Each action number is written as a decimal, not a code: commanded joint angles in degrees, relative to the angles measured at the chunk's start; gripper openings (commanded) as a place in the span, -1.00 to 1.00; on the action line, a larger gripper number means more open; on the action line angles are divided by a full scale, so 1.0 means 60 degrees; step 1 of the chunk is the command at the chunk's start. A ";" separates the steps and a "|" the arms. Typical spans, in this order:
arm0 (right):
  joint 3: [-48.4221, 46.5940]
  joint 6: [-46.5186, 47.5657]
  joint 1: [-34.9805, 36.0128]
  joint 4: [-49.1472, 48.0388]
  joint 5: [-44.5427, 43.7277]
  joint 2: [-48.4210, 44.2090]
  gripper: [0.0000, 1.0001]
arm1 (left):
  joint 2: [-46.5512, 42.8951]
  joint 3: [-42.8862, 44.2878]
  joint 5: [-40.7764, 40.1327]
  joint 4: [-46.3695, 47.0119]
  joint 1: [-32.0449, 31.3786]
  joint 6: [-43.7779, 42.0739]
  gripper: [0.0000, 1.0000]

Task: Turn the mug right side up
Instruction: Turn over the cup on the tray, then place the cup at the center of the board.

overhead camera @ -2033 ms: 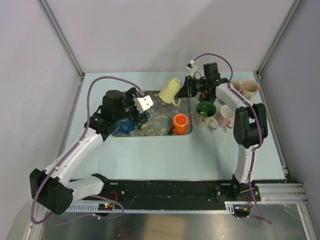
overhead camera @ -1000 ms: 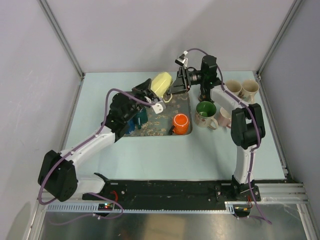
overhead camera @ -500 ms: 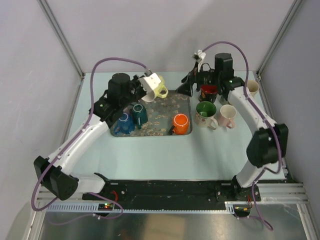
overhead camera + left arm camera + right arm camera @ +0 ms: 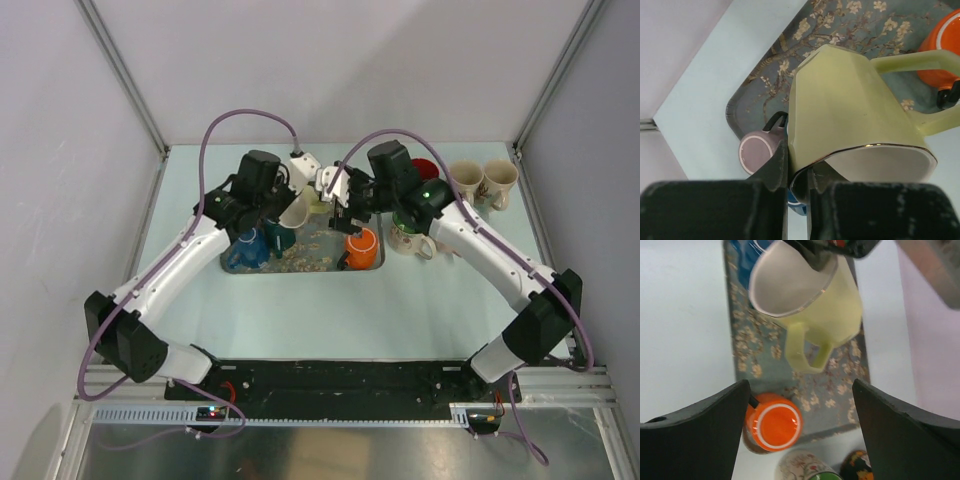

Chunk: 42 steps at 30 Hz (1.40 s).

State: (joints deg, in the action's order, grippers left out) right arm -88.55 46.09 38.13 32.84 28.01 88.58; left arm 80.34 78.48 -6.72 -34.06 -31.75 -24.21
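Observation:
My left gripper (image 4: 292, 212) is shut on the rim of the pale yellow mug (image 4: 300, 205), one finger inside and one outside. The mug (image 4: 840, 105) hangs tilted above the floral tray (image 4: 790, 50), its handle pointing out to the right. In the right wrist view the mug (image 4: 825, 310) shows its white inside and its handle hangs down. My right gripper (image 4: 345, 210) is open just right of the mug and holds nothing. Its fingers (image 4: 695, 440) frame the tray (image 4: 840, 385) and an orange mug (image 4: 772, 422).
On the tray stand an orange mug (image 4: 360, 245), a teal mug (image 4: 280, 235) and a blue one (image 4: 245, 250). A mauve mug (image 4: 757, 152) lies bottom-up under the held one. A green mug (image 4: 408, 228), a red one (image 4: 425, 170) and two cream mugs (image 4: 467, 178) stand to the right.
The right gripper let go of the yellow mug and opened. The left gripper took hold of the rim and held it over the tray. The right arm swung in beside it.

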 commanded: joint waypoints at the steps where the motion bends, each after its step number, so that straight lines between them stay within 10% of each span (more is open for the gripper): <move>1: -0.0167 0.1384 0.0142 -0.0500 -0.1674 0.0399 0.71 | -0.0290 0.0937 0.0527 0.0574 -0.0069 0.0838 -0.99; 16: 0.0178 0.2598 0.0576 -0.1890 -0.1815 0.0502 0.16 | 0.0389 0.1889 0.2008 -0.0144 -0.0066 0.1649 -0.99; 20: 0.0088 0.3026 0.0576 -0.1624 -0.1815 0.0529 -0.43 | 0.0517 0.2070 0.2069 -0.0221 -0.0070 0.1692 -0.98; 22: 0.0076 0.2990 0.0508 -0.1548 -0.1900 0.0523 -0.85 | 0.0539 0.2126 0.1995 -0.0239 -0.0066 0.1687 -0.57; 27: 0.0704 0.2025 -0.0044 -0.1805 -0.1779 -0.0017 -1.00 | 0.0360 0.2069 0.1562 -0.0232 -0.0052 0.1751 0.63; 42: 0.2594 -0.3515 -0.6213 -0.1408 0.0131 -0.3069 -1.00 | 0.0176 0.1817 0.2000 -0.0087 0.0468 0.2450 0.98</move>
State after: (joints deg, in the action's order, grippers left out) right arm -73.80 36.62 10.72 28.45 23.79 76.71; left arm 82.11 88.51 3.44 -36.27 -29.41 -11.38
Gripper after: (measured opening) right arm 0.222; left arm 0.992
